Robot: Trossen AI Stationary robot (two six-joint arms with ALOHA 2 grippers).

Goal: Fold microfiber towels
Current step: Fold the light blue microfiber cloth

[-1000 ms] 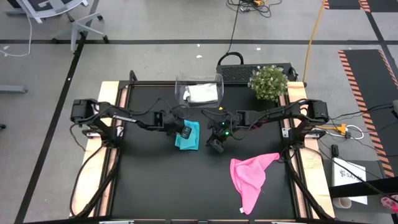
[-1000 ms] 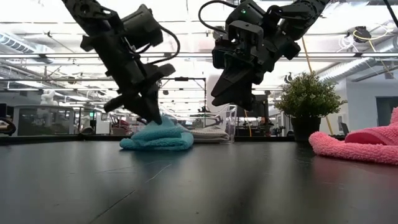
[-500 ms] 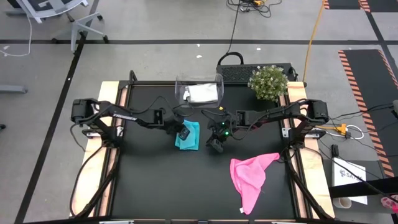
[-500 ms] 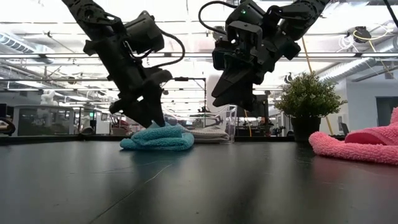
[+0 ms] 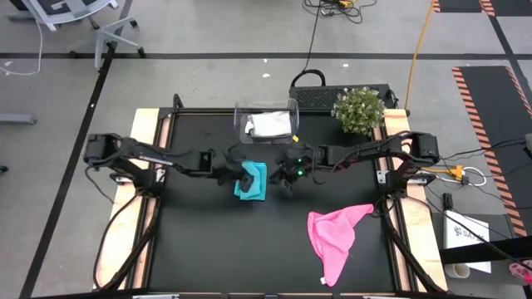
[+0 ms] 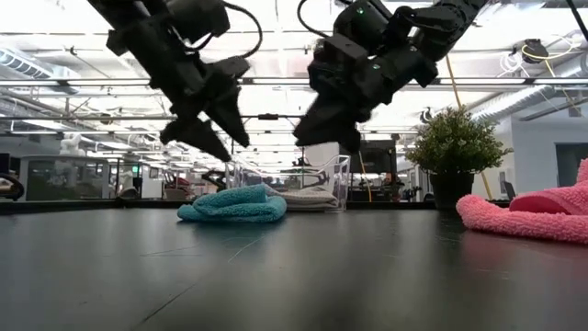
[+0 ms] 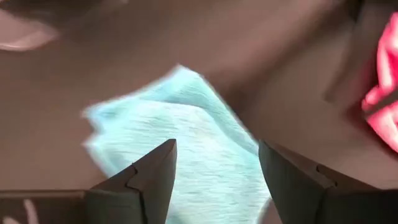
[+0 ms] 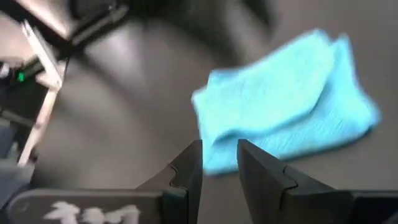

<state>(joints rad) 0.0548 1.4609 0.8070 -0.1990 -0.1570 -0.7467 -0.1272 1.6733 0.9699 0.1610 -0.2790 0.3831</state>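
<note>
The folded teal towel (image 5: 252, 181) lies free on the black table (image 5: 216, 249) with the spread-open left gripper (image 6: 213, 138) above it, while the low view shows the narrowly parted, empty right gripper (image 6: 326, 133) raised too.

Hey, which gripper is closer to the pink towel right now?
Right. The right gripper hangs above the table between the teal towel and the pink towel. The left gripper is farther away, over the teal towel's far side.

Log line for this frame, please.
teal towel: folded, on table | left gripper: open, above it | right gripper: empty, hovering beside | pink towel: unfolded
</note>
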